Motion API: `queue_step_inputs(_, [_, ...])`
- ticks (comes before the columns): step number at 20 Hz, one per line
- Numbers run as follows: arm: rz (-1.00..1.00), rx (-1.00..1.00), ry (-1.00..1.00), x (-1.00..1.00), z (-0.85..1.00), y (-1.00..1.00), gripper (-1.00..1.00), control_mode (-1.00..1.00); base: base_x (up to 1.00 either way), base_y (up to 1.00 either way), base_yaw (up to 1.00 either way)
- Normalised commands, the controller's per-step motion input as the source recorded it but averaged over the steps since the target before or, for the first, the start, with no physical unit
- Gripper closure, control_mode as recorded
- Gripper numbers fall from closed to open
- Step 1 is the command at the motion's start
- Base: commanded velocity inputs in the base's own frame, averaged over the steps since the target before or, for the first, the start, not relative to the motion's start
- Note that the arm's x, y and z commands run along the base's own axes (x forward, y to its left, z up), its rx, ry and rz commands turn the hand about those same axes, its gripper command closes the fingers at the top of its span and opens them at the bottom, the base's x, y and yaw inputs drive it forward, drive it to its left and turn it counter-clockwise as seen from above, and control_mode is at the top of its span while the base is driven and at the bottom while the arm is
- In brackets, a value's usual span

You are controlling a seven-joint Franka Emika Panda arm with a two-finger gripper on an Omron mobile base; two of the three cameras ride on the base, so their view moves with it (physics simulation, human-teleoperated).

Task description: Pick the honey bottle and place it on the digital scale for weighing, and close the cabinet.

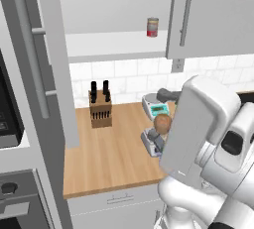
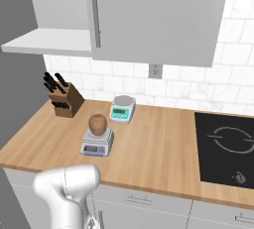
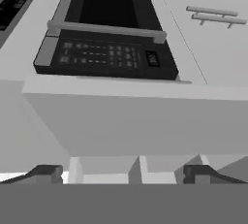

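Note:
The honey bottle (image 1: 162,122) (image 2: 98,123), an amber-brown jar, stands upright on the round platter of the small digital scale (image 1: 150,143) (image 2: 96,143) on the wooden counter. The cabinet (image 1: 114,44) hangs above. Its left door (image 1: 49,59) is swung wide open toward me and its right door (image 1: 208,15) (image 2: 154,15) is shut. In the hand view my gripper (image 3: 123,174) is open, its fingertips (image 3: 48,173) far apart with nothing between them. A broad light-grey panel (image 3: 135,116) lies close ahead of them.
A red-labelled can (image 1: 153,27) stands on the cabinet's white shelf (image 1: 114,44). A white scale with a teal panel (image 1: 156,105) (image 2: 122,109) sits behind the honey bottle. A knife block (image 1: 100,105) (image 2: 63,96) stands at the left, a black cooktop (image 2: 225,146) at the right. A dark microwave (image 3: 106,48) shows beyond the panel.

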Motion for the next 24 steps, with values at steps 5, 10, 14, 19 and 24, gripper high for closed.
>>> queue_step_inputs(5, [0.00, 0.00, -0.25, -0.03, -0.15, 0.93, -1.00, -1.00, 0.00, 0.00, 0.00])
queue_step_inputs(10, [-0.03, -0.03, -0.13, -0.02, -0.01, 0.85, -1.00, -1.00, 0.00, 0.00, 0.00])
queue_step_inputs(14, [0.00, 0.00, 0.02, 0.27, -0.09, 0.54, -1.00, -1.00, 0.00, 0.00, 0.00])
queue_step_inputs(19, [-0.04, 0.05, 0.02, 0.34, -0.29, 0.53, -1.00, -1.00, 0.00, 0.00, 0.00])
queue_step_inputs(24, [-0.08, 0.01, 0.00, 0.46, -0.24, 0.19, -1.00, -1.00, 0.00, 0.00, 0.00])
